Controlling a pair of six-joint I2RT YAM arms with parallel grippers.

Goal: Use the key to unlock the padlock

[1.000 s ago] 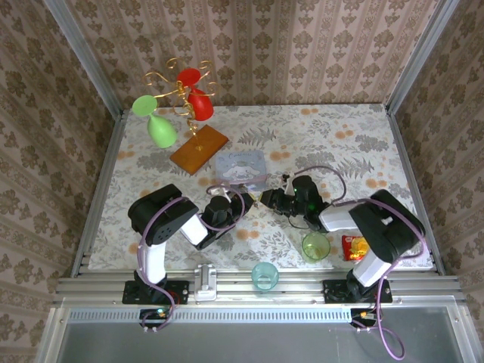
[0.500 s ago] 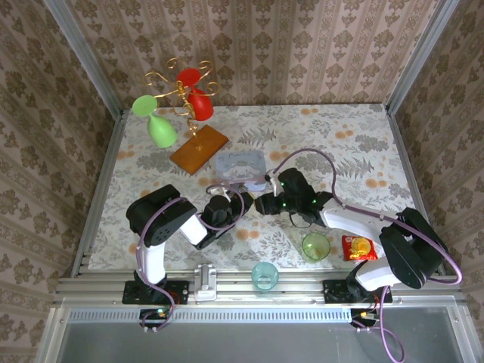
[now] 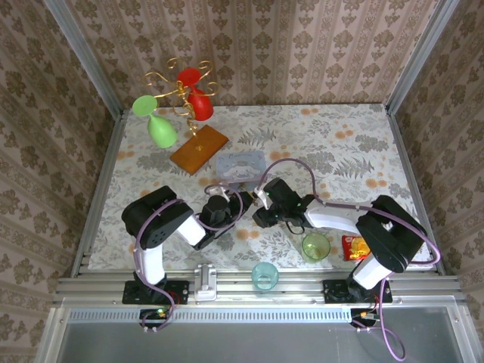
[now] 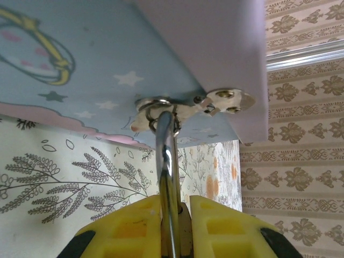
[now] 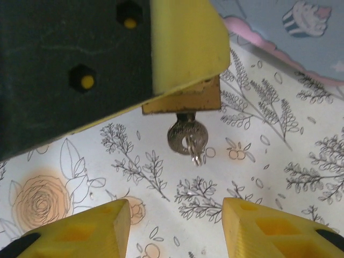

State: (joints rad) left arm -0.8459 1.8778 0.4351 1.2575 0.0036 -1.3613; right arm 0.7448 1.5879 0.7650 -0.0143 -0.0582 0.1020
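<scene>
The small brass padlock [image 5: 183, 101] is clamped in my left gripper [image 4: 174, 201], which is shut on it. Its silver shackle [image 4: 166, 156] runs up through the hasp [image 4: 188, 105] of the pale blue tin [image 4: 80, 64]. The key [image 5: 185, 135] sticks out of the padlock's underside with a small ring hanging from it. My right gripper [image 5: 174, 215] is open, its yellow fingers [image 5: 86, 231] standing wide apart just short of the key and touching nothing. From above, the left gripper [image 3: 243, 200] and right gripper [image 3: 257, 212] meet just in front of the tin [image 3: 240, 165].
A green cup [image 3: 315, 246] and a red packet [image 3: 354, 247] sit by the right arm. A teal cup [image 3: 265, 275] stands at the front edge. At the back left is a wooden-based wire stand [image 3: 198, 147] with green and red goblets.
My right gripper's jaws have opened wider, and its wrist has shifted left and slightly nearer, staying beside the padlock. The left arm has held still with the padlock.
</scene>
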